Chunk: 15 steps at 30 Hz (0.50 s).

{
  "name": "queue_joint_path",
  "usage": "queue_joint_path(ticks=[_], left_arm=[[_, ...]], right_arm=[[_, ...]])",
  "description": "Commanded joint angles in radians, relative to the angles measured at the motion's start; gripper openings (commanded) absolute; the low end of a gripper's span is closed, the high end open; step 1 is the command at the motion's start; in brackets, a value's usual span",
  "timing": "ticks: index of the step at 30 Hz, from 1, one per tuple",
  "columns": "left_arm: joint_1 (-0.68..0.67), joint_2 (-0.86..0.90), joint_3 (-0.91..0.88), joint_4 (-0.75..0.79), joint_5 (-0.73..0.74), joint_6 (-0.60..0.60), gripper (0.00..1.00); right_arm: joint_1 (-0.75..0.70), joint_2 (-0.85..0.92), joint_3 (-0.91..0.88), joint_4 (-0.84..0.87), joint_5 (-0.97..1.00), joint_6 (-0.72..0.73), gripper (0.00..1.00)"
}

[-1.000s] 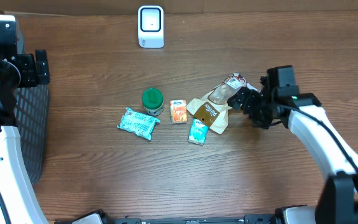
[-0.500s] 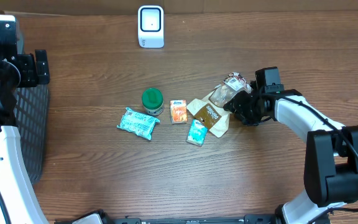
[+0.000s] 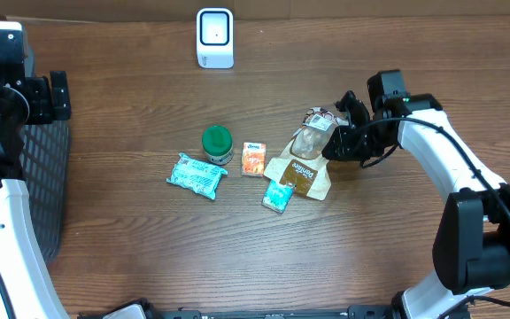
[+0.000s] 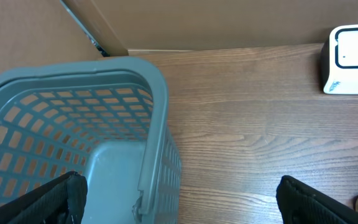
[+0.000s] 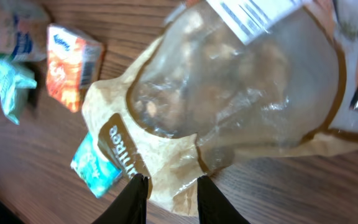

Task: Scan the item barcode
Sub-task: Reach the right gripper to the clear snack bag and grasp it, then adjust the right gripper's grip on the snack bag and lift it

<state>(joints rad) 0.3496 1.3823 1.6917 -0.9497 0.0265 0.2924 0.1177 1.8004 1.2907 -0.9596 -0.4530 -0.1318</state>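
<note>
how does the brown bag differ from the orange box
The brown bag is bigger and crumpled, with a clear window; the orange box is small, squared and opaque. The right pincer is at the brown bag's edge; the orange box lies untouched. Both sit in the same cluster on the table.

Soft, even light is falling from above onto the wooden table (image 3: 149,248), leaving only faint shadows. In the right wrist view, the snack bag (image 5: 229,106) just beyond the right gripper's fingers (image 5: 132,202) is smearing with blur, and its clear window is catching pale glare. In the left wrist view, the left gripper's fingers (image 4: 55,199) are showing dark and unfocused, while the white scanner (image 4: 352,59) far beyond them is glowing nearly washed out.
</note>
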Motion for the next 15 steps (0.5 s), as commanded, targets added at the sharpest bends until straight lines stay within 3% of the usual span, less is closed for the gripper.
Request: queue_joint_path(ticks=[1,2,3,6,11,15], left_arm=[[0.003,0.003,0.021,0.003,0.008,0.018,1.00],[0.003,0.003,0.021,0.003,0.008,0.019,1.00],[0.003,0.003,0.021,0.003,0.008,0.018,0.99],[0.003,0.003,0.021,0.003,0.008,0.019,0.99],[0.003,0.003,0.021,0.003,0.008,0.019,0.99],[0.003,0.003,0.021,0.003,0.008,0.019,1.00]], right_arm=[[-0.002,-0.004,0.022,-0.018,-0.012,-0.094,0.27],[-0.003,-0.004,0.016,-0.006,-0.012,0.039,0.44],[-0.003,-0.004,0.011,0.005,-0.012,0.148,0.53],[-0.002,-0.004,-0.026,0.024,-0.012,0.430,0.68],[0.013,-0.004,-0.132,0.125,-0.013,0.570,0.70],[0.012,-0.004,-0.197,0.218,-0.032,0.577,0.70]])
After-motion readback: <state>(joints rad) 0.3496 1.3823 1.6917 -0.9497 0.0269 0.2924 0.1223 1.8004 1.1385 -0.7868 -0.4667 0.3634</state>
